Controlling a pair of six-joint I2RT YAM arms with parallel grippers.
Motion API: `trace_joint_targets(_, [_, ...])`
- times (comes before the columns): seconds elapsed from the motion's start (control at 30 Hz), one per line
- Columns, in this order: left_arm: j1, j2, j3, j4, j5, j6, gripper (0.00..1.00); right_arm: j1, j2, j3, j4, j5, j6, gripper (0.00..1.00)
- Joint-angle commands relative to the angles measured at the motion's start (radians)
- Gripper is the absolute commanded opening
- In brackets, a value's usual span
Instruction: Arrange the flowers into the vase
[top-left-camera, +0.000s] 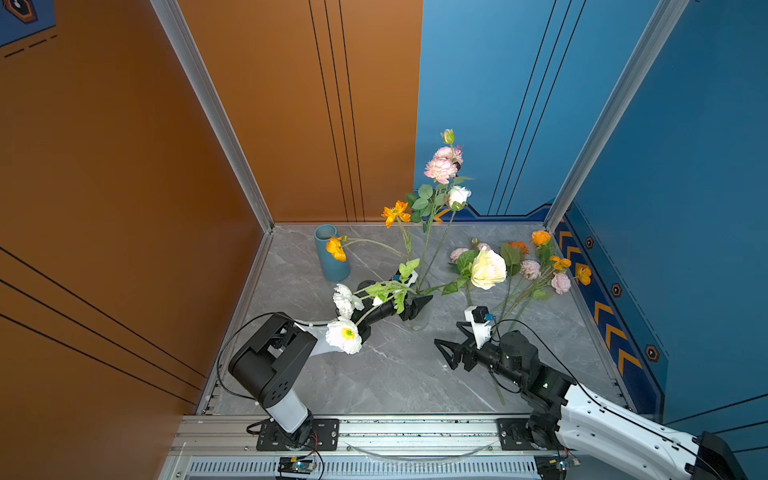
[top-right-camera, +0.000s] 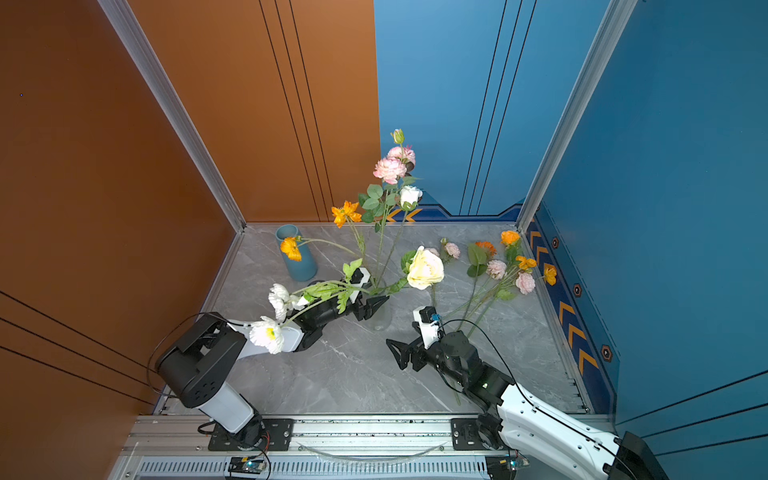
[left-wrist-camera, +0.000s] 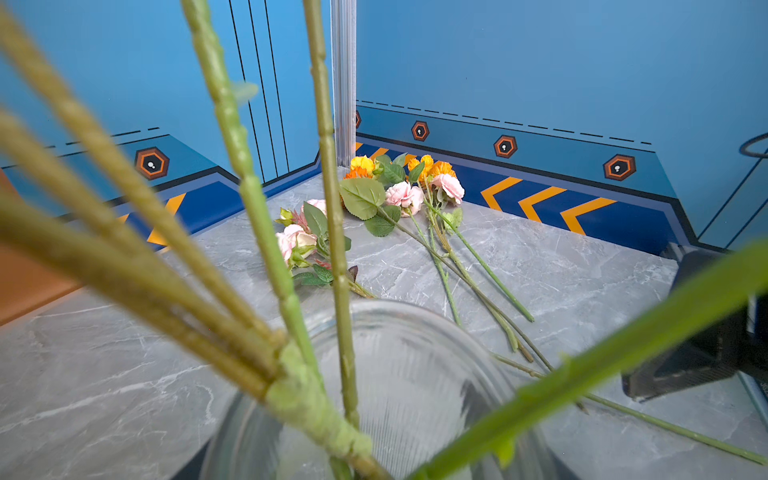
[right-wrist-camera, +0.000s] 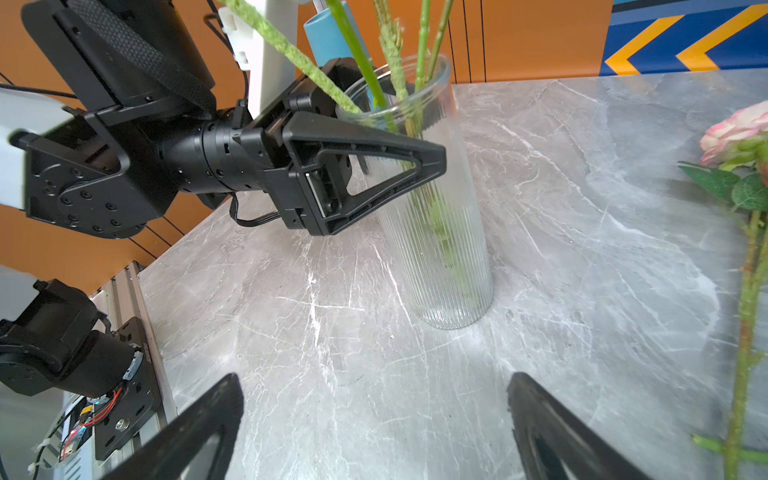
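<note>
- The clear ribbed vase (top-left-camera: 417, 322) is standing upright on the grey marble table (top-left-camera: 374, 374), just right of centre in both top views (top-right-camera: 380, 320).
- Flowers are already sitting in it. Pink ruffled blooms (top-left-camera: 440, 168) and a white bud (top-left-camera: 458, 195) are rising toward the upper centre of the frame.
- Orange blooms (top-left-camera: 395, 212) are leaning left, a cream rose (top-left-camera: 488, 268) is leaning right, and white yellow-centred blooms (top-left-camera: 344, 336) are drooping to the vase's lower left.
- The left gripper (top-left-camera: 419, 301) is straddling the vase's upper part. One finger (right-wrist-camera: 430, 156) is crossing in front of the glass in the right wrist view and the other is sitting behind the rim. Whether they are pressing on the glass cannot be told.
- The right gripper (top-left-camera: 444, 355) is hanging over bare table to the lower right of the vase, apart from it, spread wide and carrying nothing.
- Loose flowers (top-left-camera: 534, 270), pink and orange, are lying flat on the table at the right of the frame, near the blue wall (top-left-camera: 665, 166).
- A blue vase (top-left-camera: 332, 270) is standing at the table's back left, well apart from the clear one.
</note>
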Motion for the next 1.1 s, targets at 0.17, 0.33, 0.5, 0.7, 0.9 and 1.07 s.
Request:
trace_joint_targets(0.17, [-0.005,0.011,0.078,0.09,0.019,0.003,0.46,-0.076,-0.034,0.074,-0.058,0.063,0.013,1.0])
trace_joint_targets(0.33, [0.025,0.059,0.188,0.088,0.023,0.004,0.45,-0.257,-0.051,0.128,-0.098,-0.014,0.022,1.0])
trace_joint_targets(0.5, [0.079,0.153,0.349,0.02,0.006,0.024,0.43,-0.4,0.013,0.191,-0.06,-0.159,0.025,1.0])
trace_joint_targets(0.7, [0.14,0.291,0.595,-0.016,-0.004,0.004,0.41,-0.428,0.183,0.286,0.016,-0.216,0.003,1.0])
trace_joint_targets(0.9, [0.205,0.455,0.854,-0.099,0.012,0.005,0.41,-0.434,0.348,0.369,0.104,-0.252,-0.009,1.0])
trace_joint_targets(1.07, [0.25,0.575,1.038,-0.156,0.032,-0.014,0.41,-0.442,0.452,0.446,0.125,-0.275,-0.034,1.0])
